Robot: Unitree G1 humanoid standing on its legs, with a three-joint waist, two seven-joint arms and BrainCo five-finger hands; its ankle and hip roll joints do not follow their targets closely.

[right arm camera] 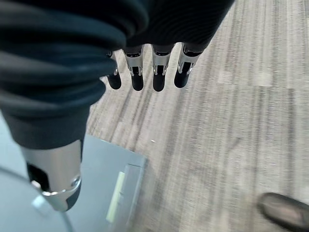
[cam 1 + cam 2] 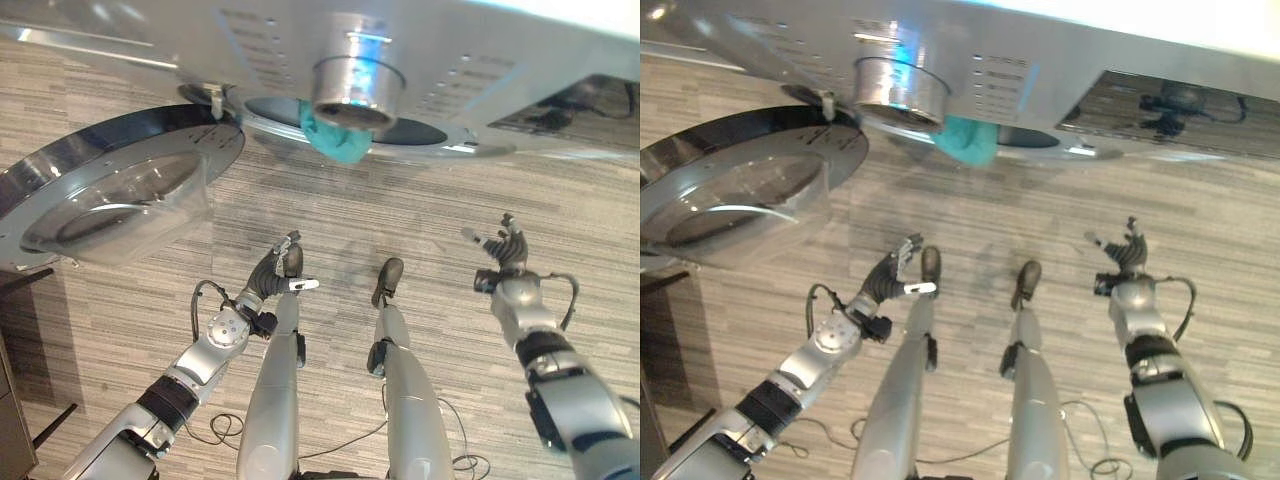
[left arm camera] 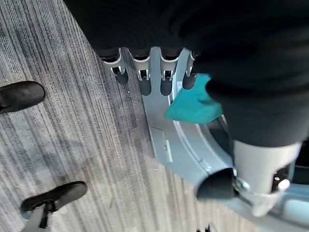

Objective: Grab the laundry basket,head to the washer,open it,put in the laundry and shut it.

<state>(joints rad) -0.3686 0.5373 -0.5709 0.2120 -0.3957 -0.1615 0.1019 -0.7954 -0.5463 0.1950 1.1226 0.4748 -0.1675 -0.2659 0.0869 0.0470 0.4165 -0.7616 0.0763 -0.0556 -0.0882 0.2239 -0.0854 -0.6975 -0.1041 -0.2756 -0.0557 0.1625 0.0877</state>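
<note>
Laundry: one teal cloth (image 2: 336, 140), bunched, hanging over the lower rim of the washer's round opening (image 2: 420, 133), part inside the drum and part draped out over the edge. It lies well ahead of both sets of fingers and touches neither hand. In the left wrist view the same cloth (image 3: 193, 104) shows just past the left fingertips, against the silver ring of the opening.

Washer (image 2: 300, 50): silver front panel, with a round chrome control knob (image 2: 357, 90) standing out directly above the cloth. Beyond the right fingers, a dark glossy panel (image 2: 580, 112) on the same front.

Washer door (image 2: 110, 195): round, silver-rimmed with a clear bowl window, swung fully open on its hinge (image 2: 214, 98); it sits ahead of the left fingers and off to their outer side.

Left hand (image 2: 277, 270): held well above the floor, apart from the door and the opening. Fingers (image 3: 141, 77) straight and side by side, thumb set apart; nothing in the hand.

Right hand (image 2: 503, 252): raised, well apart from the washer front. Fingers (image 1: 159, 72) straight, in an even row, slightly spread, thumb apart; nothing held.

Floor (image 2: 400, 230): grey striped carpet, under both hands and reaching up to the washer's base.
</note>
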